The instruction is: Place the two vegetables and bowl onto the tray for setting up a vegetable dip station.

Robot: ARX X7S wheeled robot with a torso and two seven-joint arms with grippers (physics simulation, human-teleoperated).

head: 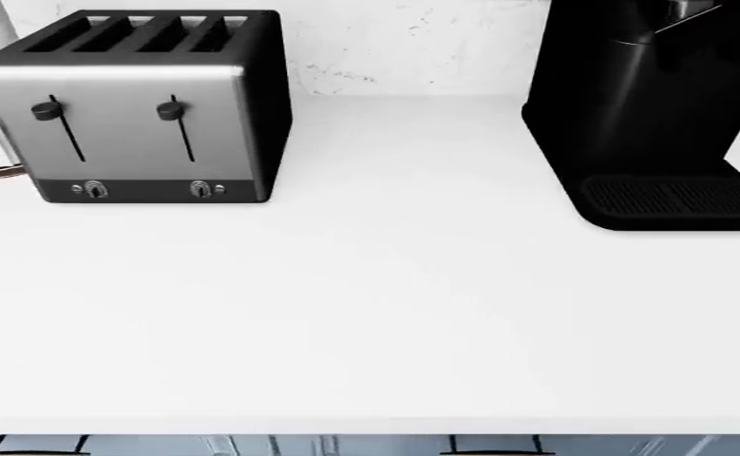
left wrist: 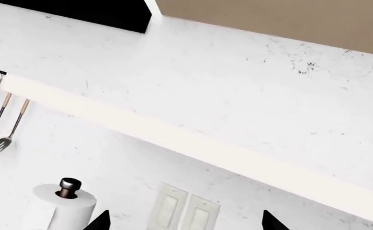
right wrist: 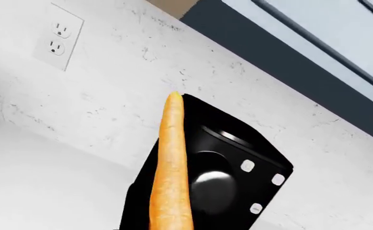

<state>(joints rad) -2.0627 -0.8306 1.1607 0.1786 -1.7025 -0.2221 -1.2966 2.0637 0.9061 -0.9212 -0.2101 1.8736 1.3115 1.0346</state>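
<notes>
Carrot (right wrist: 170,172), slim, tapered and matte orange, rises in the right wrist view before a glossy black coffee machine (right wrist: 218,177); whether the right claw pinches it cannot be told. Left claw's tips stand spread. Smooth white counter (head: 370,313) carries a brushed-steel toaster (head: 142,104) far left, against a speckled white wall (left wrist: 237,86).

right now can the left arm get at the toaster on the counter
Hard to say, probably not at once: the toaster stands unobstructed on the counter, but the left wrist view shows wall, a canister and utensils, and no left arm shows in the head view.

toaster (head: 142,104) left, coffee machine (head: 654,104) right
</notes>
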